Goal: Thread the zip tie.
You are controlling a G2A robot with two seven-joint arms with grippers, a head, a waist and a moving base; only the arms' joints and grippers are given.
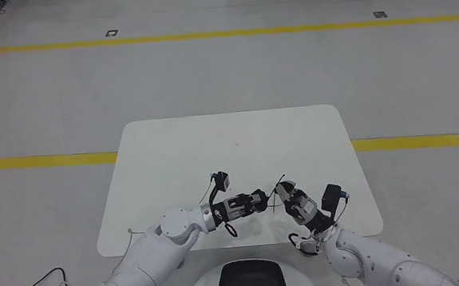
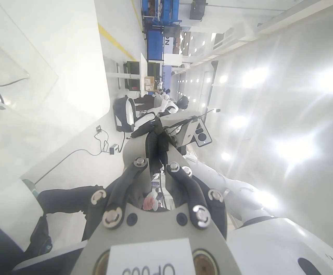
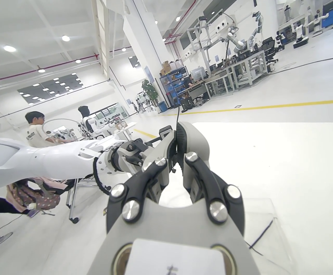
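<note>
A thin black zip tie (image 3: 178, 114) stands up from between the pads of my right gripper (image 3: 177, 132), which is shut on it. In the top view the zip tie (image 1: 281, 179) shows as a fine dark line above the right gripper (image 1: 282, 192), just over the table's front part. My left gripper (image 1: 259, 199) faces it from the left, tips almost touching. In the right wrist view the left gripper (image 3: 164, 131) sits right beside the right fingertips. In its own view the left gripper (image 2: 157, 140) has its dark pads pressed close together on the tie's other end.
The white table (image 1: 229, 143) stretches away behind both grippers. Nothing lies on the table near the right arm. Floor with yellow lines surrounds the table.
</note>
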